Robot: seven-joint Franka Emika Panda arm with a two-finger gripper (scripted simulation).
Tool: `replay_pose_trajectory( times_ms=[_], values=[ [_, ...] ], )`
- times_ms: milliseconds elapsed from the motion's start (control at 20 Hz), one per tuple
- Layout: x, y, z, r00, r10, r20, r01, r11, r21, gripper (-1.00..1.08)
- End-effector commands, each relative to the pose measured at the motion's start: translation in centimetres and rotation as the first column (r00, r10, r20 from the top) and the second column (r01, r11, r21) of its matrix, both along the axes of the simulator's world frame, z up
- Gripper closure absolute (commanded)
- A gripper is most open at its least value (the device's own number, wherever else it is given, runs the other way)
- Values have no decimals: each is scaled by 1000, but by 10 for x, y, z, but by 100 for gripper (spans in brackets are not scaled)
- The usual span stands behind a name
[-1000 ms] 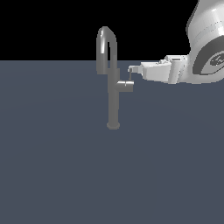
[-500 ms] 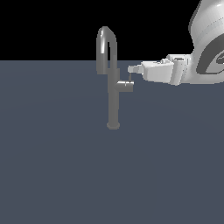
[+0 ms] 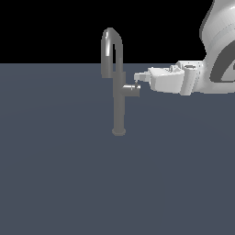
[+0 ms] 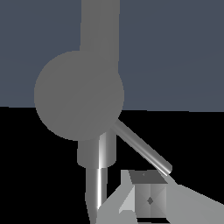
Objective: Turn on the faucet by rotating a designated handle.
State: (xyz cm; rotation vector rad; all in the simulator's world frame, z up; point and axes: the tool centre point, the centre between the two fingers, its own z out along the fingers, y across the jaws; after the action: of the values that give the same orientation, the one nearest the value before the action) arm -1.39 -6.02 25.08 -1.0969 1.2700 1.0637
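You're facing the handle point(image 4: 142, 146) end-on: round stub, thin lever angling off it. One fingertip point(image 4: 148, 199) sits just beside the lever's tip. Faucet point(image 4: 99, 26) column behind.

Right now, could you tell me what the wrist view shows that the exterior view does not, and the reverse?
Only the wrist view shows the handle as a thin lever rod slanting off its round stub, ending near a fingertip. Only the exterior view shows the faucet whole, with base and arched spout, and the arm. Both show the column and the gripper close by the handle's stub.
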Motion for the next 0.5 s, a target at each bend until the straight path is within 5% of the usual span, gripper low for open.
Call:
replay_pose_trajectory(
  times_ms=[0,250,450],
  values=[
    [-6,1,-9,1000,1,-6,-1,1000,2,108],
    [-24,4,-36,1000,4,-19,-4,1000,5,108],
    [-16,3,-30,1000,3,7,-3,1000,1,108]
  ],
)
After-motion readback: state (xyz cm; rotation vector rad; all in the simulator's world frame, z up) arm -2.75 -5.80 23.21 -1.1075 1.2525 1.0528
